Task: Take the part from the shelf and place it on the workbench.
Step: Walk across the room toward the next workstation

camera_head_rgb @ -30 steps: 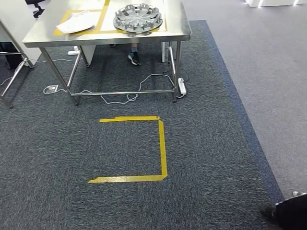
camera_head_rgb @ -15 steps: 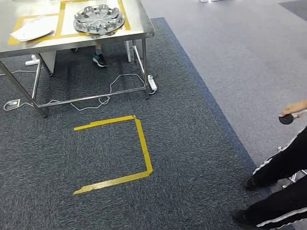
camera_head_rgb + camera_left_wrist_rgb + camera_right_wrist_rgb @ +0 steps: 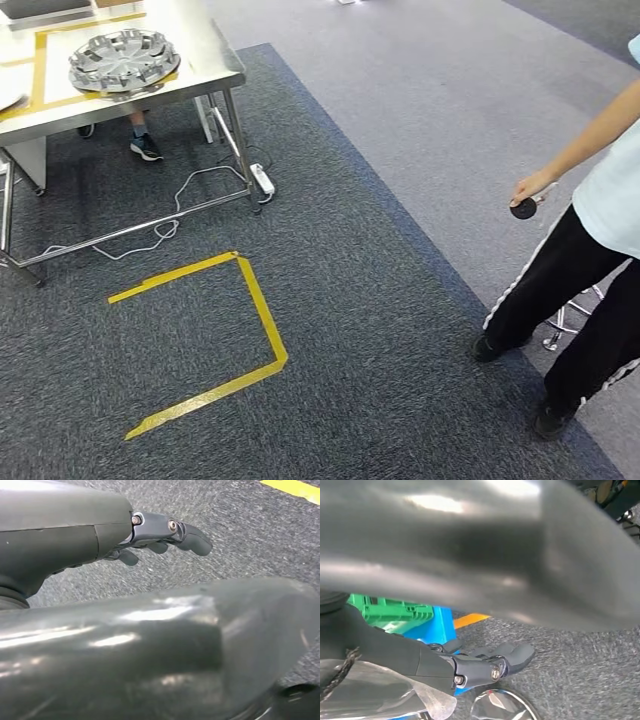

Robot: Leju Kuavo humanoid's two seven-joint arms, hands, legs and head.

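Silver and ribbed like a wheel cover, a round part lies flat on the steel desk at the far left of the head view, inside a frame of yellow tape on the desktop; being round, it has no long axis to line up with. Whether this is the piece the task means, already set down, or an earlier one, I cannot tell, and no shelf can be made out from the head view. The desk stands well off to the robot's left across dark carpet, with a yellow floor marking between it and the robot, so by my reading the left arm is on the nearer side, though both hands are far from the desk. The left hand hangs over the carpet with its dark fingers stretched out and slightly apart, holding nothing and touching nothing. The right hand is likewise extended and empty-looking, its fingers loosely together; beyond it are a green crate on something blue, and a shiny rounded edge just beside the fingertips that I cannot identify, nor say whether it is touched. A person stands at the right on the carpet's edge, holding a small dark disc.
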